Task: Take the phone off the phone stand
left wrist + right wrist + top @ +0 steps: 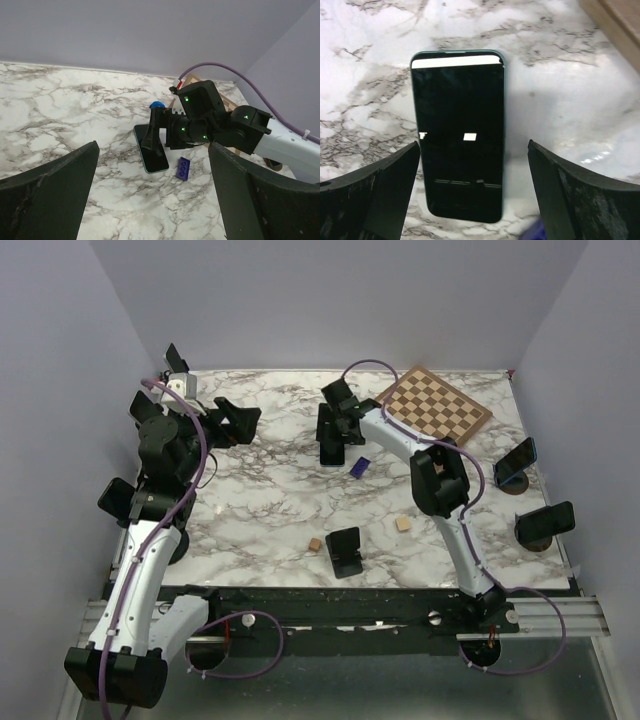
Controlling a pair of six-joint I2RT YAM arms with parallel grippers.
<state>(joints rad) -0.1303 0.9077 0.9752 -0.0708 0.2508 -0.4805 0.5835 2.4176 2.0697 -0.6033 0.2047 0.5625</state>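
A dark phone with a teal edge lies flat, screen up, on the marble table. My right gripper hangs open just above it, one finger to each side, and neither finger touches the phone. An empty black phone stand sits near the front middle of the table. At the back left my left gripper is open and holds nothing, facing the phone and the right gripper from a distance.
A purple brick lies right of the phone. A chessboard lies at the back right. Two small wooden cubes sit near the front. Other phones on stands line the right edge and the left side.
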